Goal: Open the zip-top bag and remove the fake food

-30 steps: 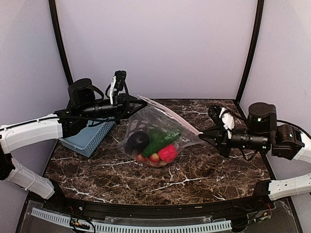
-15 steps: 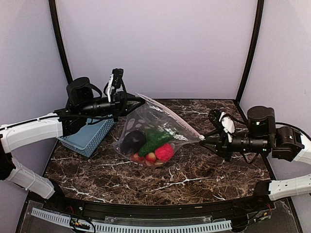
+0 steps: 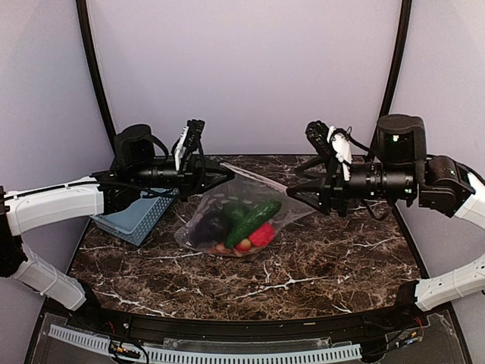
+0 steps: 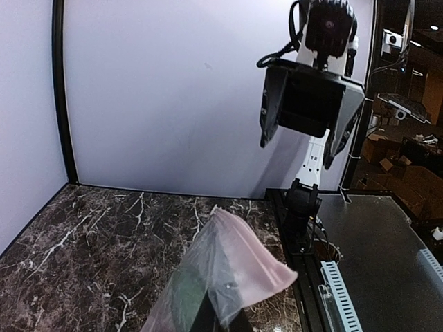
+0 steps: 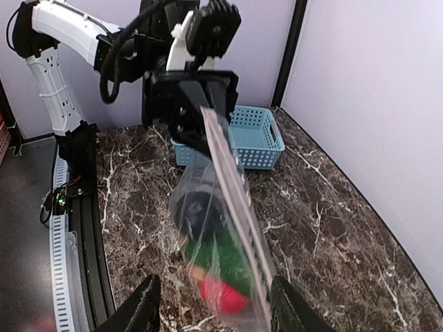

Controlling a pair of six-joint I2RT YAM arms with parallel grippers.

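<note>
The zip-top bag [image 3: 242,205] hangs by its left top corner from my left gripper [image 3: 221,173], which is shut on it; its bottom rests on the marble table [image 3: 326,258]. Inside lie the fake food: a dark eggplant [image 3: 211,226], a green cucumber [image 3: 254,218], a red piece [image 3: 262,235] and small orange bits. My right gripper [image 3: 301,189] is open, its jaws wide apart on either side of the bag's right end; the zip strip [image 5: 239,207] runs down between the fingers [image 5: 144,308], close to the right one. In the left wrist view the bag's corner [image 4: 242,263] flops over my shut fingers.
A blue lattice basket [image 3: 136,216] sits at the back left under my left arm; it also shows in the right wrist view [image 5: 242,138]. Black frame posts stand at both back corners. The table's black front rail [image 3: 227,326] runs along the near edge.
My right gripper has let go of the bag's right corner, opened wide, and risen up and to the left. The bag now sags from my left gripper alone, which shifted slightly right.
</note>
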